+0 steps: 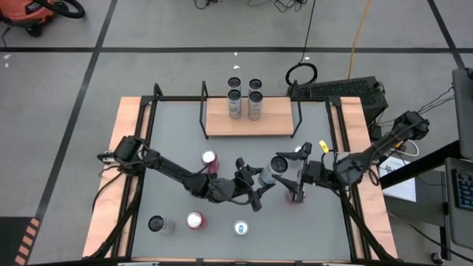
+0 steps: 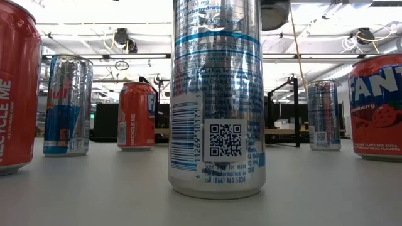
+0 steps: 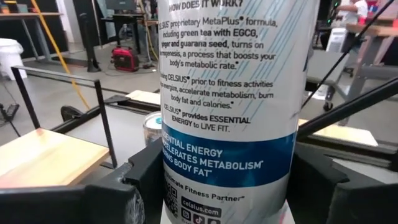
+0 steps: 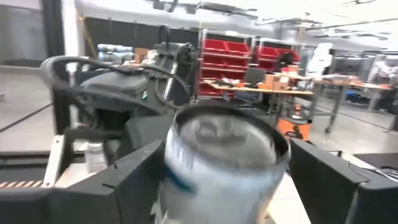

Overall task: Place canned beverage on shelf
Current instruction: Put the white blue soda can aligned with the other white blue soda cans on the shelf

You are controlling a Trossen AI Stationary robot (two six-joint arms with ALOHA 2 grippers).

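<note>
A silver-and-blue canned beverage (image 1: 268,174) hangs above the middle of the table between my two grippers. My left gripper (image 1: 255,188) reaches in from the table's left and is shut on the can (image 3: 227,93). My right gripper (image 1: 290,176) comes from the table's right and stands open. Its fingers (image 4: 323,180) flank the can's round end (image 4: 221,149), with a gap at one finger. The shelf (image 1: 248,118) stands at the table's far edge. Several cans (image 1: 244,97) stand upright on its board. My left gripper pinches the can's side wall at the blue band (image 3: 177,165) between its two fingers (image 3: 140,183). The fingers reach in about level from the table's left and lie across the can. The can is lifted clear of the table and tilted, its round end toward my right gripper.
A red can (image 1: 210,159) stands beside my left arm, and another red one (image 1: 295,195) below my right gripper. Near the front edge stand a dark can (image 1: 156,223), a red can (image 1: 194,219) and a silver-blue can (image 1: 240,228). Black rod frames (image 1: 203,111) border the shelf.
</note>
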